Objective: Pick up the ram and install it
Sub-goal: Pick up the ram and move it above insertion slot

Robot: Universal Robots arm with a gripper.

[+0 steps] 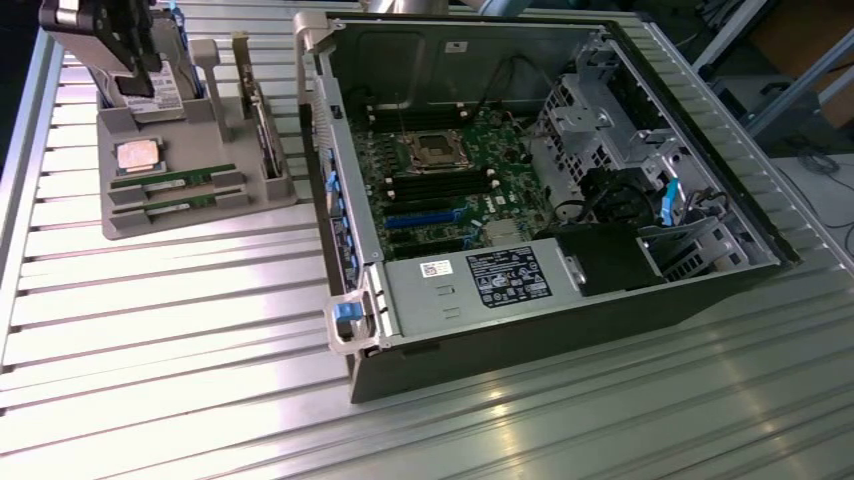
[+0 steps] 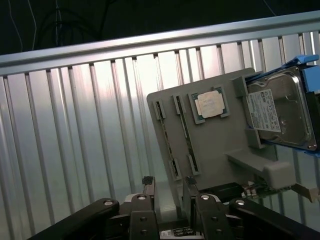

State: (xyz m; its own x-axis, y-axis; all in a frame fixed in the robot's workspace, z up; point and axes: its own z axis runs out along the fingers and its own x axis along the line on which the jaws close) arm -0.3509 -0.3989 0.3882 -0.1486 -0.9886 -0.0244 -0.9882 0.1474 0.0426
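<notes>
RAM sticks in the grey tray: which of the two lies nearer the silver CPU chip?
The ram directly beside the CPU chip; the other ram lies one slot farther, by the tray edge.

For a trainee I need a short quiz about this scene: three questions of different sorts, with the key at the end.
1. How many ram sticks lie in the grey tray?
2. What lies next to them in that tray? A) a silver CPU chip B) a fan C) a screwdriver
3. True or false: the pincer holds a ram stick.

Key: 1. two; 2. A; 3. false, the pincer is open and holds nothing.
</notes>
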